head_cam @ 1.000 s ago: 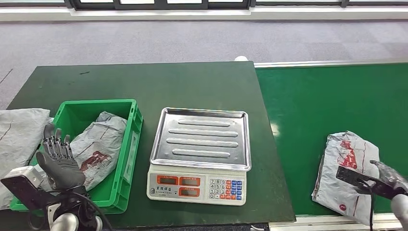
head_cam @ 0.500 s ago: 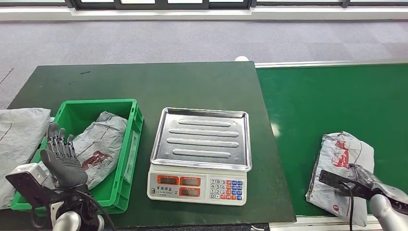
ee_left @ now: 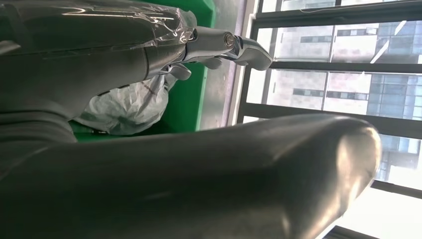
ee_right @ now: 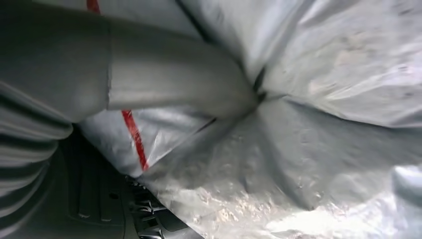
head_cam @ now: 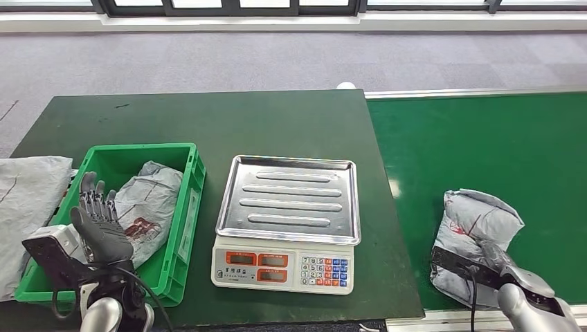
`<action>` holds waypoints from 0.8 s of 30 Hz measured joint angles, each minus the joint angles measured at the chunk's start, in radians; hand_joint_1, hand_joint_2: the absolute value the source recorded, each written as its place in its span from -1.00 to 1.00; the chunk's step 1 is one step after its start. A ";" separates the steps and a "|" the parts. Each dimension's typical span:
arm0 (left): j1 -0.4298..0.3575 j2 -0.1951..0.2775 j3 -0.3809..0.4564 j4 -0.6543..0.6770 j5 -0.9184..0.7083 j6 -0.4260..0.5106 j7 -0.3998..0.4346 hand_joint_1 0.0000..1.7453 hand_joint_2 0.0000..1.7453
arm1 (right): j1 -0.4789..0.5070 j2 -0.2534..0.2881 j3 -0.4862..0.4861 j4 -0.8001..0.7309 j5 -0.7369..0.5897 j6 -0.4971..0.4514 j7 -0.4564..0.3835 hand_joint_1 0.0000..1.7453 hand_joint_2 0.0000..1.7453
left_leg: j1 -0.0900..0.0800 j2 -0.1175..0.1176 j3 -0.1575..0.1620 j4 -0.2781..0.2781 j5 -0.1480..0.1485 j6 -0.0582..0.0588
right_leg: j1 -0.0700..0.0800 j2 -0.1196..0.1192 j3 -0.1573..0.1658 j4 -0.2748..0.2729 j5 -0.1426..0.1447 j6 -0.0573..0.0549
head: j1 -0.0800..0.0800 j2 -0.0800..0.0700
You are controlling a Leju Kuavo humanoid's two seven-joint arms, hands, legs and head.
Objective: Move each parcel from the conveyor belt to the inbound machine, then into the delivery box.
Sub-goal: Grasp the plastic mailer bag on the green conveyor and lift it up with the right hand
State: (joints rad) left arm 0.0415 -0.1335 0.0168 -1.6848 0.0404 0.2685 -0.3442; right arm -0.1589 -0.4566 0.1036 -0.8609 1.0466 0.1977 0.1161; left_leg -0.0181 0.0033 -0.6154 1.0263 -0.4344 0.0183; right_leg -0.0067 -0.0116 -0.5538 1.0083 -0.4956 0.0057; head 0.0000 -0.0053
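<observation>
Right hand (head_cam: 500, 261) first: we see it low at the near edge of the conveyor belt (head_cam: 484, 145), clamped onto the grey parcel (head_cam: 477, 228), and our wrist view confirms it, with the thick thumb (ee_right: 179, 84) pressed deep into the crumpled plastic so the wrapping puckers around it. We can see the parcel bunched and folded under that grasp, its red print partly showing, sitting on the green belt just beside the dark table (head_cam: 208, 124).

Over on the other side, we find the left hand (head_cam: 99, 225) raised above the near corner of the green delivery box (head_cam: 183, 207), fingers apart and pointing away from us, nothing in it. We spot a second grey bag (head_cam: 145, 207) lying inside that box, slumped against its far wall, and another grey bag (head_cam: 28, 200) resting on the table just outside the box's left side.

Between box and belt we have the inbound machine (head_cam: 287, 225), a scale with a bare steel tray on top and a keypad facing us. Beyond the table we see grey carpet (head_cam: 277, 59) running to a window wall.
</observation>
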 joint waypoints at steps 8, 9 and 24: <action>0.008 0.004 0.000 0.001 0.000 -0.003 0.001 -1.00 -1.00 | 0.054 0.012 0.001 -0.087 0.007 -0.020 0.021 1.00 1.00 | 0.000 -0.002 0.000 0.000 0.000 0.000 | 0.000 -0.001 0.002 0.000 0.000 0.000 | 0.000 0.000; 0.009 0.005 0.000 0.000 0.000 -0.002 0.001 -1.00 -1.00 | 0.060 0.014 0.001 -0.098 0.010 -0.023 0.025 1.00 1.00 | 0.000 -0.002 0.000 0.000 0.000 0.000 | 0.000 -0.001 0.002 0.000 0.000 -0.001 | 0.000 0.000; 0.101 0.001 0.000 -0.075 -0.001 -0.009 -0.020 -1.00 -1.00 | 0.150 0.086 -0.192 -0.594 0.149 -0.363 0.055 1.00 1.00 | -0.001 -0.004 -0.004 0.000 0.000 0.000 | -0.001 -0.002 -0.002 0.000 -0.002 -0.001 | 0.000 0.000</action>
State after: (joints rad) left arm 0.1430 -0.1328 0.0172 -1.7596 0.0391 0.2590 -0.3646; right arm -0.0091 -0.3702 -0.0884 -1.4547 1.1956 -0.1651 0.1712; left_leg -0.0191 -0.0003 -0.6193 1.0261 -0.4347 0.0181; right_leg -0.0074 -0.0140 -0.5561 1.0084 -0.4973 0.0048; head 0.0000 -0.0053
